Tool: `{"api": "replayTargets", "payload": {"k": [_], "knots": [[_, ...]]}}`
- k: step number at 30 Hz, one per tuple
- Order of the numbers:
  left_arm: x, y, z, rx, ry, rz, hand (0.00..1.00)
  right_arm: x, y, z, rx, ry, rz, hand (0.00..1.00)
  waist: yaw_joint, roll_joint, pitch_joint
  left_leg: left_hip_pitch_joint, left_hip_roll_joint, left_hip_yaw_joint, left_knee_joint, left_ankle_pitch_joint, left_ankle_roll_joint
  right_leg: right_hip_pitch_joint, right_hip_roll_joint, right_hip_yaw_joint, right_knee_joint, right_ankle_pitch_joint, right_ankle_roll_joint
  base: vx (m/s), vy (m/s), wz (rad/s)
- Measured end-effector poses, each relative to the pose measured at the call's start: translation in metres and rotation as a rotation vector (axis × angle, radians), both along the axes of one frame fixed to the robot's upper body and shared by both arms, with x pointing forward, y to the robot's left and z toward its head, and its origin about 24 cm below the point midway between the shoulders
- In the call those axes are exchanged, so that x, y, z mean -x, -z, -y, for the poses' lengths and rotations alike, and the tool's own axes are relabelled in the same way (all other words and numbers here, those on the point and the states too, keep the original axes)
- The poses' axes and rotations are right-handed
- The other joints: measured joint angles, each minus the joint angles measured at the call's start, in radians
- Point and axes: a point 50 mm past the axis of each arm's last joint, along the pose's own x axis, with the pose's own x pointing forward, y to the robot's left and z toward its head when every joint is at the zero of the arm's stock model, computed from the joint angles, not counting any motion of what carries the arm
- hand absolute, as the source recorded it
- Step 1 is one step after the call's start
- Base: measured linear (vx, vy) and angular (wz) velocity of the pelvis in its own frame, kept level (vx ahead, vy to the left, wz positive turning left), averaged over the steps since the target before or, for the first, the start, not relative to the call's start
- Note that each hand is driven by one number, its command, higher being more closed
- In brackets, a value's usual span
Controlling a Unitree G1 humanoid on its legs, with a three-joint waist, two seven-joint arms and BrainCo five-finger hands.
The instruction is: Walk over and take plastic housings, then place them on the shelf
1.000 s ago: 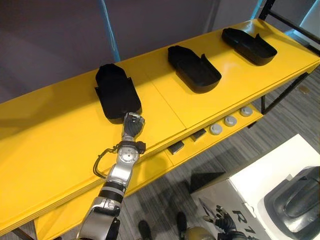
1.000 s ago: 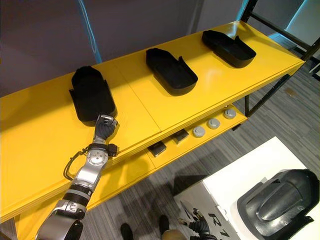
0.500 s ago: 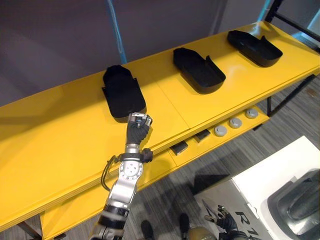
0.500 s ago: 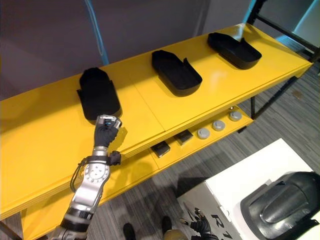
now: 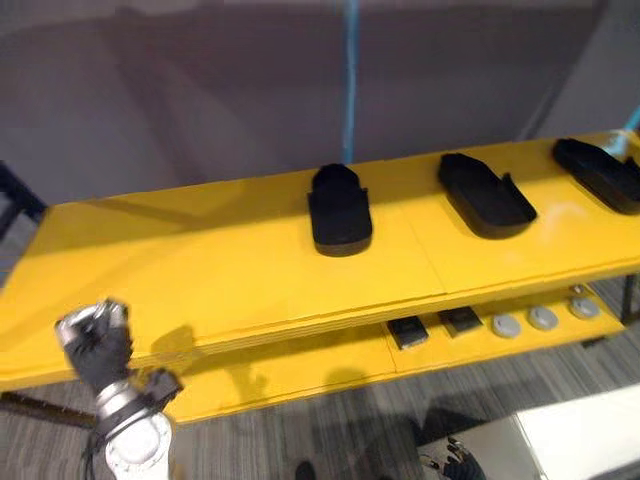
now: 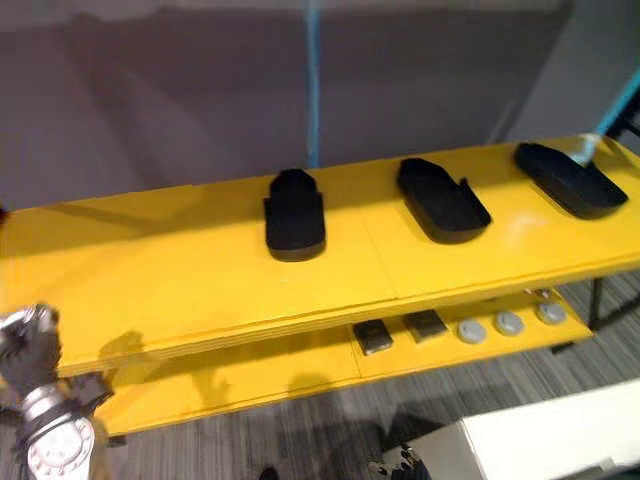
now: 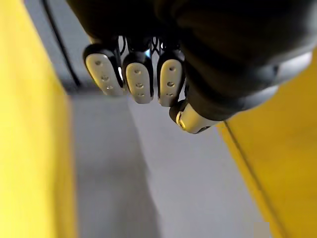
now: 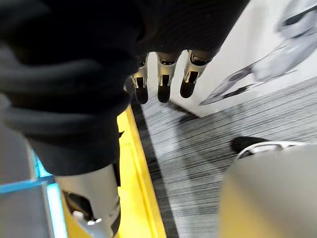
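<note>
Head views: three black plastic housings (image 5: 340, 210) line the yellow shelf (image 5: 200, 260), with the left hand (image 5: 95, 340) balled and empty, well apart from them. Left wrist view: its fingers (image 7: 138, 82) are folded in. Right wrist view: the right hand (image 8: 163, 79) hangs loose-fingered above the grey floor (image 8: 208, 148).

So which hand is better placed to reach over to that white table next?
Probably the right. The right hand hangs open close beside the white table, while the left hand is curled in an empty fist before the left end of the yellow shelf, away from it.
</note>
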Motion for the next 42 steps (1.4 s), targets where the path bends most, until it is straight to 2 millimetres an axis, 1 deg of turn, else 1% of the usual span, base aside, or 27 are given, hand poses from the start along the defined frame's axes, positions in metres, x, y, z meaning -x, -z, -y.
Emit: {"api": "replayTargets", "payload": {"k": [2,4,5,6,7,8,9,10,11,14,16,19,20,22,26,29,31,34,35,37,38,40,41,42], "knots": [[0.013,0.024,-0.007,0.046,-0.033,-0.120,0.00,-0.006,-0.003,-0.009,-0.020,0.001,0.037,0.00,0.005,-0.007,-0.011,0.000,0.004,0.031,0.000,-0.001,0.001,0.007,-0.007,-0.020,0.002,-0.002,0.003,-0.03,0.005,0.25],[0.024,0.058,-0.011,0.134,-0.061,-0.273,0.00,-0.012,-0.005,-0.020,-0.051,-0.002,0.063,0.00,0.012,-0.013,-0.023,0.000,0.010,0.079,0.001,0.000,0.002,0.007,-0.017,-0.030,0.013,-0.006,0.010,-0.05,0.020,0.17],[0.030,0.080,-0.010,0.195,-0.067,-0.367,0.00,-0.015,-0.006,-0.027,-0.067,-0.019,0.074,0.00,0.019,-0.017,-0.029,0.005,0.012,0.106,0.001,0.000,0.002,0.007,-0.022,-0.025,0.020,-0.009,0.013,-0.04,0.031,-0.02],[0.034,0.091,-0.009,0.226,-0.067,-0.417,0.00,-0.016,-0.007,-0.029,-0.072,-0.028,0.080,0.00,0.019,-0.017,-0.032,0.007,0.012,0.116,0.001,0.000,0.002,0.005,-0.025,-0.023,0.027,-0.011,0.016,-0.04,0.039,-0.11],[0.041,0.112,-0.005,0.290,-0.057,-0.509,0.00,-0.019,-0.008,-0.034,-0.082,-0.046,0.090,0.00,0.018,-0.016,-0.038,0.013,0.011,0.128,0.001,0.000,0.002,0.005,-0.029,-0.017,0.035,-0.014,0.017,-0.03,0.033,-0.09],[0.047,0.131,0.000,0.349,-0.039,-0.592,0.00,-0.021,-0.009,-0.038,-0.090,-0.046,0.100,0.00,0.017,-0.024,-0.043,0.017,0.008,0.129,0.001,0.000,0.002,0.006,-0.033,-0.016,0.041,-0.018,0.021,-0.02,0.029,-0.07],[0.049,0.140,0.004,0.378,-0.022,-0.630,0.00,-0.021,-0.009,-0.039,-0.092,-0.044,0.102,0.00,0.017,-0.028,-0.046,0.019,0.007,0.130,0.001,0.000,0.002,0.005,-0.035,-0.015,0.046,-0.022,0.024,0.00,0.000,0.00],[0.055,0.156,0.012,0.431,0.014,-0.699,0.00,-0.020,-0.009,-0.041,-0.097,-0.039,0.099,0.00,0.016,-0.032,-0.050,0.020,0.005,0.137,0.001,0.000,0.002,0.003,-0.038,-0.014,0.048,-0.029,0.021,0.00,0.018,-0.09],[0.060,0.168,0.021,0.473,0.047,-0.758,0.00,-0.019,-0.009,-0.042,-0.102,-0.036,0.094,0.00,0.016,-0.042,-0.057,0.021,0.006,0.150,0.001,-0.001,0.002,-0.004,-0.039,-0.008,0.054,-0.034,0.023,0.00,0.018,-0.14],[0.068,0.188,0.039,0.540,0.118,-0.865,0.00,-0.019,-0.009,-0.042,-0.099,-0.019,0.094,0.00,0.015,-0.047,-0.059,0.031,0.008,0.178,0.001,-0.010,0.007,-0.016,-0.040,0.027,0.068,-0.040,0.021,0.00,0.019,-0.29],[0.066,0.195,0.048,0.560,0.161,-0.895,0.00,-0.017,-0.008,-0.041,-0.094,-0.012,0.089,0.00,0.012,-0.045,-0.060,0.035,0.009,0.193,0.001,-0.016,0.004,-0.026,-0.039,0.044,0.073,-0.043,0.021,0.00,0.019,-0.28],[0.058,0.203,0.060,0.567,0.238,-0.936,0.00,-0.013,-0.006,-0.037,-0.090,0.012,0.073,0.00,0.002,-0.042,-0.060,0.037,0.012,0.216,0.001,-0.019,-0.005,-0.033,-0.034,0.073,0.075,-0.041,0.024,0.03,0.009,-0.23],[0.057,0.204,0.063,0.562,0.259,-0.951,0.00,-0.012,-0.005,-0.036,-0.088,0.020,0.064,0.00,-0.008,-0.042,-0.060,0.039,0.012,0.218,0.001,-0.020,-0.006,-0.033,-0.033,0.077,0.075,-0.041,0.024,0.05,0.006,-0.24],[0.051,0.208,0.070,0.546,0.315,-0.980,0.00,-0.004,0.000,-0.034,-0.083,0.038,0.024,0.00,-0.016,-0.040,-0.059,0.060,0.016,0.241,0.001,-0.022,-0.009,-0.029,-0.027,0.104,0.063,-0.041,0.024,0.04,0.000,-0.29],[0.046,0.210,0.074,0.523,0.362,-1.006,0.00,-0.006,0.001,-0.031,-0.078,0.059,0.020,0.00,-0.029,-0.035,-0.058,0.068,0.024,0.269,0.002,-0.027,-0.016,-0.031,-0.016,0.132,0.052,-0.038,0.020,0.01,-0.019,-0.26],[0.042,0.213,0.078,0.496,0.407,-1.040,0.00,-0.008,0.003,-0.029,-0.074,0.074,0.008,0.00,-0.032,-0.024,-0.051,0.075,0.032,0.291,0.003,-0.031,-0.023,-0.032,-0.003,0.157,0.041,-0.034,0.014,0.00,-0.031,-0.23],[0.043,0.214,0.081,0.477,0.431,-1.061,0.00,-0.010,0.003,-0.027,-0.071,0.078,0.011,0.00,-0.041,-0.015,-0.045,0.078,0.035,0.296,0.004,-0.033,-0.025,-0.031,0.004,0.163,0.038,-0.033,0.013,-0.01,-0.035,-0.10],[0.044,0.215,0.084,0.463,0.453,-1.082,0.00,-0.008,0.004,-0.024,-0.061,0.077,-0.001,0.00,-0.041,-0.010,-0.042,0.079,0.040,0.312,0.004,-0.034,-0.027,-0.035,0.013,0.178,0.032,-0.028,0.006,-0.03,-0.026,-0.22],[0.041,0.215,0.084,0.455,0.459,-1.079,0.00,-0.013,0.003,-0.022,-0.055,0.072,0.003,0.00,-0.039,-0.006,-0.037,0.081,0.046,0.335,0.005,-0.036,-0.030,-0.046,0.022,0.206,0.030,-0.022,-0.002,-0.04,-0.013,-0.40],[0.041,0.215,0.084,0.453,0.458,-1.078,0.00,-0.017,0.002,-0.022,-0.052,0.070,0.011,0.00,-0.038,-0.004,-0.032,0.079,0.049,0.348,0.008,-0.036,-0.030,-0.060,0.027,0.229,0.030,-0.017,-0.005,-0.04,-0.015,-0.46],[0.040,0.215,0.083,0.451,0.457,-1.079,0.00,-0.020,0.002,-0.022,-0.050,0.069,0.019,0.00,-0.039,-0.007,-0.024,0.074,0.051,0.341,0.018,-0.037,-0.030,-0.070,0.030,0.252,0.033,-0.011,-0.007,-0.03,-0.035,-0.58],[0.035,0.214,0.084,0.447,0.462,-1.067,0.00,-0.022,0.001,-0.019,-0.043,0.067,0.024,0.00,-0.032,-0.006,-0.017,0.066,0.060,0.313,0.034,-0.053,-0.044,-0.092,0.038,0.290,0.037,0.000,-0.009,-0.02,-0.050,-0.61],[0.033,0.213,0.085,0.446,0.464,-1.064,0.00,-0.022,0.000,-0.018,-0.040,0.067,0.027,0.00,-0.031,-0.006,-0.010,0.065,0.063,0.319,0.041,-0.062,-0.043,-0.101,0.042,0.312,0.041,0.004,-0.007,-0.03,-0.014,-0.58],[0.030,0.213,0.085,0.443,0.467,-1.060,0.00,-0.023,0.000,-0.018,-0.037,0.063,0.029,0.00,-0.032,-0.014,0.008,0.064,0.066,0.331,0.065,-0.078,-0.041,-0.109,0.043,0.335,0.051,0.008,-0.006,-0.05,0.024,-0.76]]}}
